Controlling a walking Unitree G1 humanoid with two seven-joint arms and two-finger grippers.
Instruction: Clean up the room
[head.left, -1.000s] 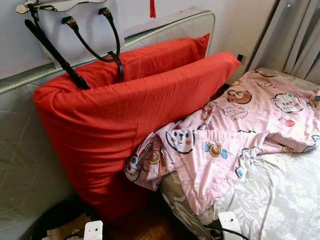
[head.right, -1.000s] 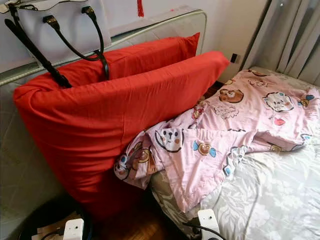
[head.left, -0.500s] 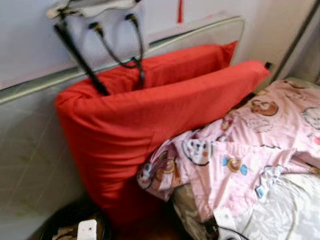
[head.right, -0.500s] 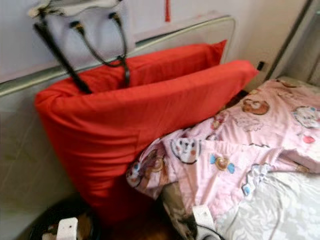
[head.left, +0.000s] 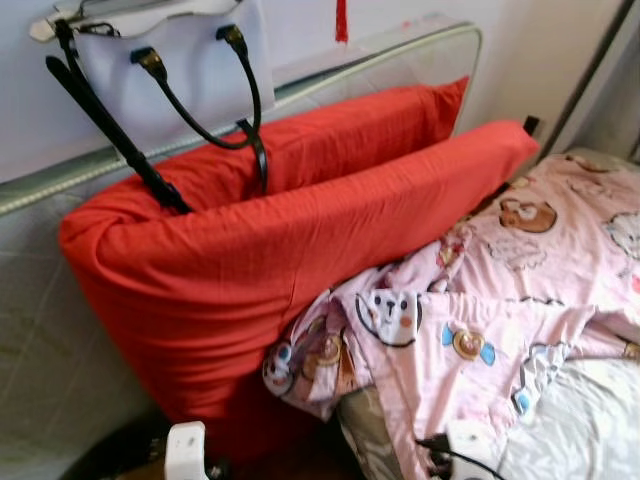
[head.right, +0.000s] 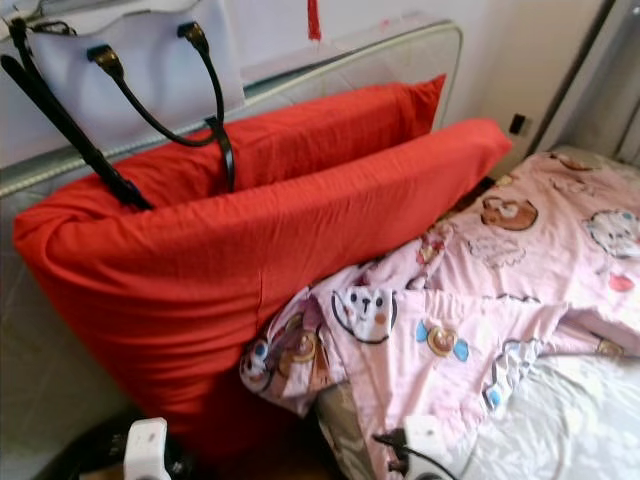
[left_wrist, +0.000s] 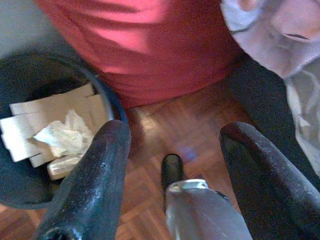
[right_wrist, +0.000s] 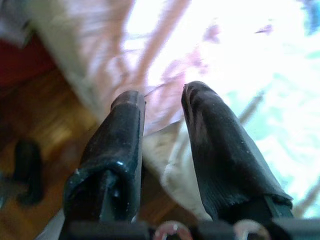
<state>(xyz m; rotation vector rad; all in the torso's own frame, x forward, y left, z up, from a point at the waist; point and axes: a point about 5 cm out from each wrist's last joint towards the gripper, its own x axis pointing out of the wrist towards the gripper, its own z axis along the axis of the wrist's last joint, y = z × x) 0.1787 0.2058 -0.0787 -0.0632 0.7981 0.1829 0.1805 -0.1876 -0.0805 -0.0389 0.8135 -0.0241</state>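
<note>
1. Pink cartoon blanket (head.left: 480, 310) lies crumpled on bed (head.left: 590, 440), one corner hanging off the edge against red cushion (head.left: 260, 270).
2. Left gripper (left_wrist: 175, 145) spread wide, empty, over wood floor (left_wrist: 175, 125) beside black bin (left_wrist: 30, 125) w/ paper scraps.
3. Right gripper (right_wrist: 162, 117) narrowly parted, holding nothing, above blanket at bed edge.
4. Handbag (head.left: 170, 60) hangs above cushion.

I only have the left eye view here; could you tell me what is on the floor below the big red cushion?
Observer: A round dark bin stands there on wooden parquet, holding folded cardboard pieces and crumpled white paper.
Operator: Thank you. Is the left gripper holding anything?
Observer: No, the left gripper is open over the floor beside that bin.
Operator: And the right one?
Observer: The right gripper hangs, empty, at the edge of the pink cartoon-print blanket.
</note>
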